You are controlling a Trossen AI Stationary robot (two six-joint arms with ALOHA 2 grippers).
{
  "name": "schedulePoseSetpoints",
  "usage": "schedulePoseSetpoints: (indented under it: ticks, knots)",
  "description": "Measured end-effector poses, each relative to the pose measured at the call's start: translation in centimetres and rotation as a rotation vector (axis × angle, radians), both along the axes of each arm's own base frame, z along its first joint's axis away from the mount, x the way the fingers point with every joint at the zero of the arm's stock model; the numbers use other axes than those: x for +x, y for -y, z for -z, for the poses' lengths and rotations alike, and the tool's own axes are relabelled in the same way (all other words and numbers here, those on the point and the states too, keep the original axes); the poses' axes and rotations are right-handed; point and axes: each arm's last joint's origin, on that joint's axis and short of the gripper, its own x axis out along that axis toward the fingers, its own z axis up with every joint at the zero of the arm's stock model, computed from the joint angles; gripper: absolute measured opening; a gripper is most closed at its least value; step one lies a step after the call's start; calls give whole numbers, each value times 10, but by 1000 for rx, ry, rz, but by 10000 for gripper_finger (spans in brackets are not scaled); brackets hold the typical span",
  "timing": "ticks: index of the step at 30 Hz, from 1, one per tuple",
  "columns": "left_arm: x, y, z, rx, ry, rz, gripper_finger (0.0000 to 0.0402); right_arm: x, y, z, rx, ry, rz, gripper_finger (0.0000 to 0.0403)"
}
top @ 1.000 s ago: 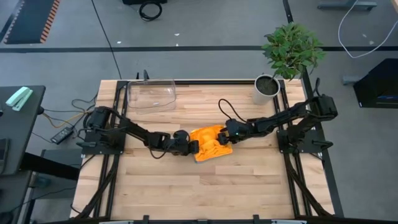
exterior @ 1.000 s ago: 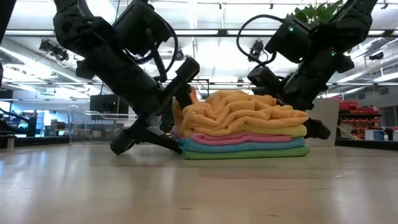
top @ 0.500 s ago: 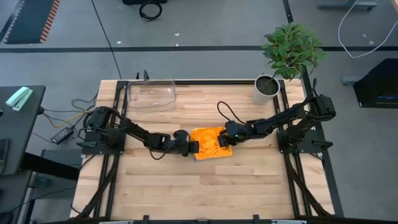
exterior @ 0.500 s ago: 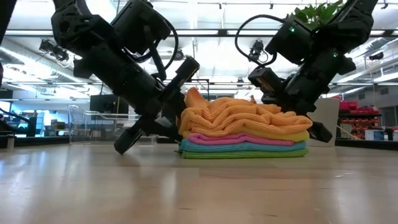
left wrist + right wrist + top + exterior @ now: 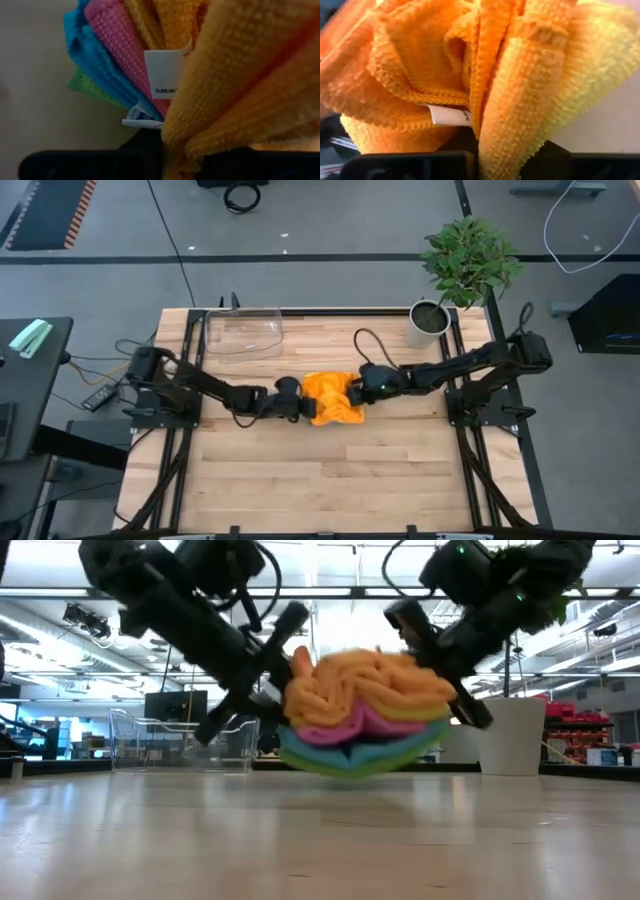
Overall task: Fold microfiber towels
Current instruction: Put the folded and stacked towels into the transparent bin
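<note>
Currently the microfiber towels [image 5: 360, 715] hang as one bunched stack clear of the worktop [image 5: 320, 840], near its middle in the high view. Long axis runs side to side between the two arms; the bundle sags in the centre, both ends pulled up. Layers bottom to top in the low view: green, blue, pink, yellow, orange.

Left gripper [image 5: 300, 409] is clamped on the left end of the stack. Left wrist view: layer edges fan out edge-on, green [image 5: 85, 85], blue [image 5: 95, 60], pink [image 5: 125, 45], orange [image 5: 250, 80], with a white care label [image 5: 167, 75] hanging between pink and orange; print on it too small to read. The fingers are mostly covered by cloth, only a dark bar shows.

Right gripper [image 5: 362, 388] is clamped on the right end. Right wrist view: orange folds and a yellow edge [image 5: 600, 60] fill the frame; a second white label [image 5: 449, 116] is partly tucked under a fold. Lower layers are hidden here.

From above only the orange top cloth [image 5: 332, 398] shows; the other colours are hidden beneath it.

Farther back: clear plastic tray [image 5: 243, 332] at the rear left of the worktop, white pot with a green plant [image 5: 468, 255] at the rear right corner.
</note>
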Motion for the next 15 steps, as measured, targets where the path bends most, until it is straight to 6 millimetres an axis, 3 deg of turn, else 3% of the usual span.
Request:
schedulePoseSetpoints:
  ticks: [6, 15]
  knots:
    - [-15, -22, -46, 111, 38, -49, 64, 8, 21, -37, -82, 86, 25, 59]
    - [-50, -59, -100, 249, 62, -115, 64, 46, 66, -105, -267, 165, 32, 59]
